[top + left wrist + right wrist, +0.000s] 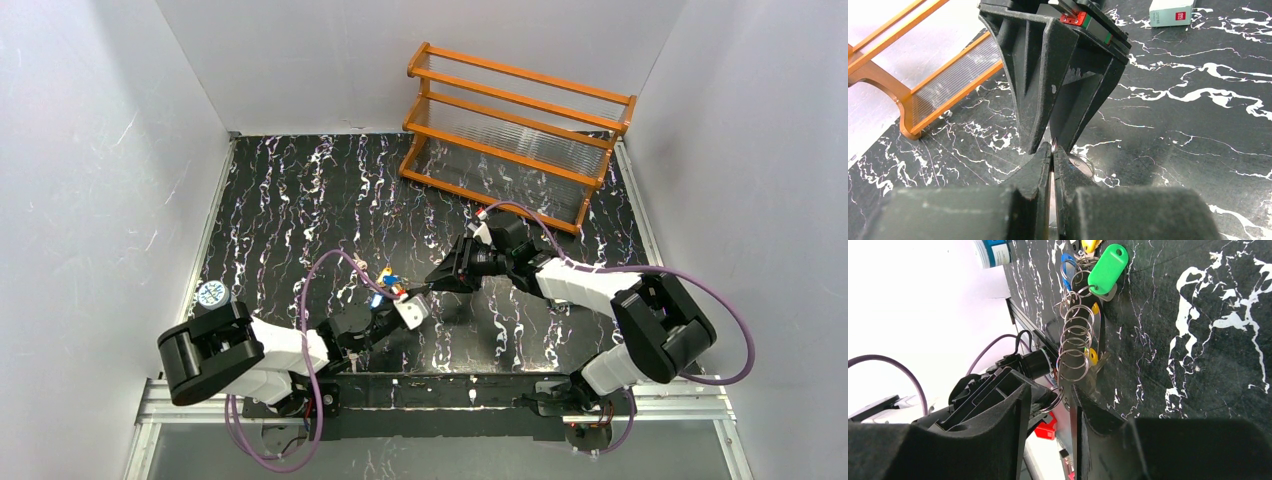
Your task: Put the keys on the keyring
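At the near side, the left fingers (1040, 170) are pressed fully together on a thin sliver of pale metal, which looks like the edge of the keyring (1071, 342). Meeting them tip to tip, the right fingers (1033, 100) stand part open. One small wire ring sits in the gap between them, and whether they pinch it cannot be told.

Just beyond the tips, the keyring carries a row of small rings. The keys (1107, 269) bunch at its far end, with green, blue and yellow heads, over the table (300, 200).

The bunch is probably light but loose: stiff metal joined by free links, so it is likely to swing and slide along the loop. The wire is thin, smooth and likely slippery. A flat plastic head or a key blade should give a surer hold than the wire, and the loop is best held close to its opening.

There is open table to the left and beyond the keys. A purple cable (335, 262) arcs close by the bunch and could snag. The can (211, 293) stands well apart at the left edge, and the wooden rack (520, 130) at the far right, behind the right arm. White walls close in three sides.
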`<action>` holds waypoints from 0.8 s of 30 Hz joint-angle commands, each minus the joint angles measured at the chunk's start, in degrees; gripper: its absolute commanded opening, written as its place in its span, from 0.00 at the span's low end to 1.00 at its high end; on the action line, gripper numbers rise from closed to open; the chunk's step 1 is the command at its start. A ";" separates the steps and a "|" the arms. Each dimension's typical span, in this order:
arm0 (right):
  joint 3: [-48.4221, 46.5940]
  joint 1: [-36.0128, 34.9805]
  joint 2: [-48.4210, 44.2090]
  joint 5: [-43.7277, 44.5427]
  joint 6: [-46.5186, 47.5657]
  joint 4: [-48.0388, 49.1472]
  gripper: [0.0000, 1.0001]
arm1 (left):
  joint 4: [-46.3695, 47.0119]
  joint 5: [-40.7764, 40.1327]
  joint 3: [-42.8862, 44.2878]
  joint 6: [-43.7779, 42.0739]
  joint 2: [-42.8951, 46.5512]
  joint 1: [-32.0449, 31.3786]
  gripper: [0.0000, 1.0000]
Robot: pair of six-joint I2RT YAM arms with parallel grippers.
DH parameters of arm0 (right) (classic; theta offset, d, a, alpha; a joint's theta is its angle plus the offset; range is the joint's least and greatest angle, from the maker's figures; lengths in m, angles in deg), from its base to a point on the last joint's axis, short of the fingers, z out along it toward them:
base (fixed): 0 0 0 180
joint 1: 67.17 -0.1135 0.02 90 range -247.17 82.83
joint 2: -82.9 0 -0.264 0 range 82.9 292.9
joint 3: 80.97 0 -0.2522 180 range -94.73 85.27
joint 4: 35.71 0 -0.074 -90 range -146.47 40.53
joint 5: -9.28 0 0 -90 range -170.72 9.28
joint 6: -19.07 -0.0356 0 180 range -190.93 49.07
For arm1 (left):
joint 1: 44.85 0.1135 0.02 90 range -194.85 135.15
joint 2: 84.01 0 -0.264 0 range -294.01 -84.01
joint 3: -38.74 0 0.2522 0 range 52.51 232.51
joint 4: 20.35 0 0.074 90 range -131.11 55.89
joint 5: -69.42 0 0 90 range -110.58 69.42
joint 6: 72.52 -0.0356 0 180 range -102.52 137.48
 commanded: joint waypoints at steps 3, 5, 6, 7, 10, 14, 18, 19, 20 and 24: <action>-2.22 0.13 0.54 -2.25 -3.01 2.79 0.42 | 2.66 -1.24 0.54 -1.70 -1.31 -0.69 0.00; -1.94 0.14 0.35 -2.36 -4.12 3.74 0.40 | 2.66 -1.43 0.57 -2.29 -2.13 -0.94 0.00; -1.98 0.10 0.33 -2.51 -4.33 4.05 0.38 | 2.65 -1.62 0.49 -2.57 -2.47 -1.06 0.00; -2.13 0.07 0.32 -2.59 -4.36 4.06 0.34 | 2.65 -1.78 0.48 -2.85 -2.76 -1.21 0.00; -2.71 0.08 0.54 -2.61 -3.95 3.48 0.25 | 2.65 -2.12 0.44 -3.68 -3.56 -1.65 0.00; -2.89 0.14 1.14 -3.09 -3.45 3.30 0.02 | 2.57 -2.42 0.62 -3.98 -3.90 -1.94 0.00; -4.14 0.11 1.14 -3.00 -0.67 1.75 0.01 | 2.31 -3.18 0.41 -3.65 -3.39 -2.05 0.01; -4.92 0.12 0.85 -2.54 1.74 0.38 0.01 | 2.24 -3.48 0.33 -3.22 -3.05 -2.05 0.05; -5.92 0.12 0.59 -1.62 4.35 -1.70 0.01 | 2.22 -3.73 0.17 -2.55 -2.46 -2.05 0.14; -9.92 0.14 -1.73 3.92 17.32 -9.55 0.01 | 0.85 -4.42 -0.29 1.58 2.22 -2.05 0.52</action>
